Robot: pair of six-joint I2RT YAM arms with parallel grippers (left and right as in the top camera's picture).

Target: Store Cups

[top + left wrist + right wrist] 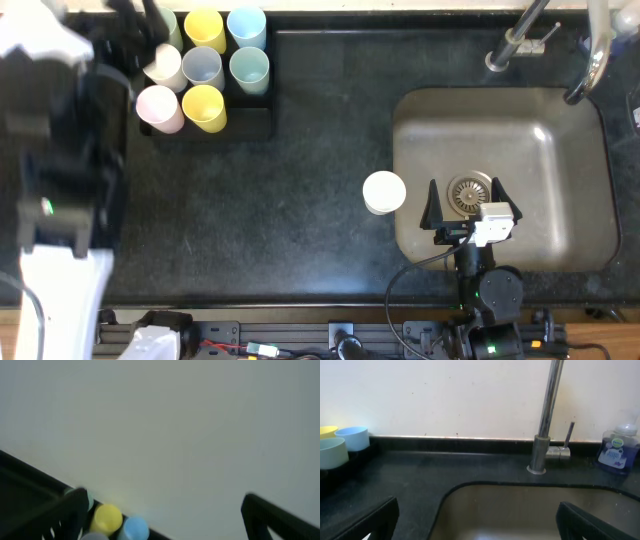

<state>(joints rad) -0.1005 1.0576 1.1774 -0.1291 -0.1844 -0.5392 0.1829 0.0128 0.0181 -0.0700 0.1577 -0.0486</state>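
Between cups, left gripper (165, 500) up by rack (252, 122) and right gripper (465, 190) over sink (560, 130), both with jaws apart, probably empty; next: close on white cup (384, 192) beside sink, carry to rack

Dark worktop (300, 150): black cup rack (256, 118) back left, white cup (384, 192) beside sink (540, 150).

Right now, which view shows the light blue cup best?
Top view: light blue cup whole, in the back corner of the black rack. Right wrist view shows its side; left wrist view, part of its top.
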